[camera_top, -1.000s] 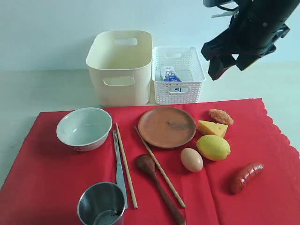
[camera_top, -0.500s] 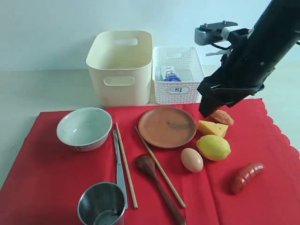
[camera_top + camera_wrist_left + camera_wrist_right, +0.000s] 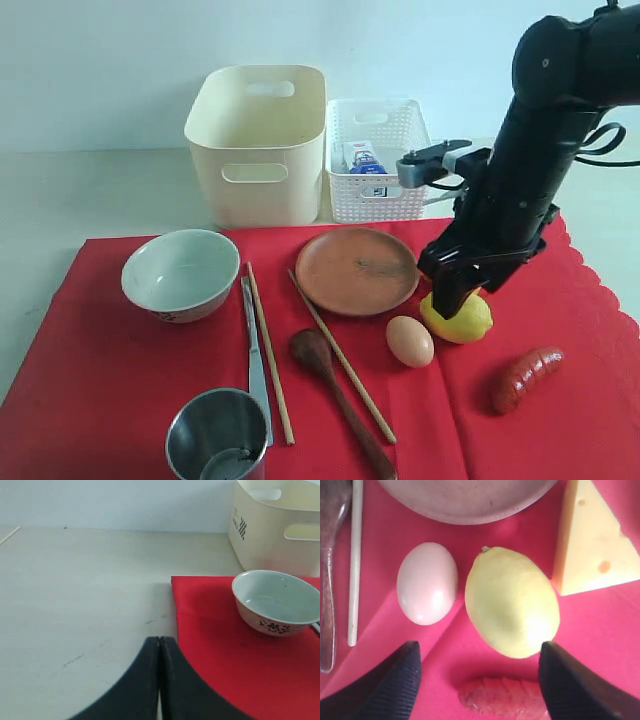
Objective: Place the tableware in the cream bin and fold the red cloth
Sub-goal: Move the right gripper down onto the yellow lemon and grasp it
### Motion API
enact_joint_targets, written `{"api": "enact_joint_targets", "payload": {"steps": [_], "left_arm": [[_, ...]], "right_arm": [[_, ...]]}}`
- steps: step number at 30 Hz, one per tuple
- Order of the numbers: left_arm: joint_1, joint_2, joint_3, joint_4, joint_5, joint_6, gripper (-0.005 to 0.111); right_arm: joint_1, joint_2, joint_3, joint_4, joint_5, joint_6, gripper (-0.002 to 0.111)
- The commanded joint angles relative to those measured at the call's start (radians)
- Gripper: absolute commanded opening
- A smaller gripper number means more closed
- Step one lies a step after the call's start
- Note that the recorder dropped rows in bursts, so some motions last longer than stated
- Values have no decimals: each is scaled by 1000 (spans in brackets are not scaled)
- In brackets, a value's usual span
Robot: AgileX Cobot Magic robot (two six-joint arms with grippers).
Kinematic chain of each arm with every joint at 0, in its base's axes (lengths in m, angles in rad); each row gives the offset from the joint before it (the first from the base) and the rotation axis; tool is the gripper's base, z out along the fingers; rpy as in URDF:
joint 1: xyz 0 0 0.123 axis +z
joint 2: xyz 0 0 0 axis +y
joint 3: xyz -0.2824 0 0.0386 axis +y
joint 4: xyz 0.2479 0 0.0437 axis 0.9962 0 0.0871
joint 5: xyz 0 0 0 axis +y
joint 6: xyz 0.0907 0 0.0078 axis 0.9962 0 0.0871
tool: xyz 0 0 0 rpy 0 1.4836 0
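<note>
Across the lower exterior view the red cloth (image 3: 90, 390) is spread under the tableware (image 3: 355, 268); the cream bin (image 3: 258, 140) is set upper centre. Right of centre the right pincer (image 3: 460, 295) is spread open over the lemon (image 3: 474, 322): food could be grasped instead, or the egg (image 3: 409, 340) knocked rolling. The left pincer (image 3: 159, 680) is shut, empty.

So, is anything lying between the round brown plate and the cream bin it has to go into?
Nothing visible does. Only bare red cloth and pale tabletop lie between the round brown plate and the tall cream plastic bin. The white lattice basket stands beside the bin, off that line.
</note>
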Motion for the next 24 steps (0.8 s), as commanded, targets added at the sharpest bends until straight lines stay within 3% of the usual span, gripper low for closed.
{"api": "enact_joint_targets", "payload": {"steps": [1, 24], "left_arm": [[1, -7, 2, -2, -8, -1, 0], [1, -7, 2, -2, -8, -1, 0]], "right_arm": [[1, 32, 4, -6, -34, -10, 64], [1, 96, 4, -10, -105, -6, 64]]}}
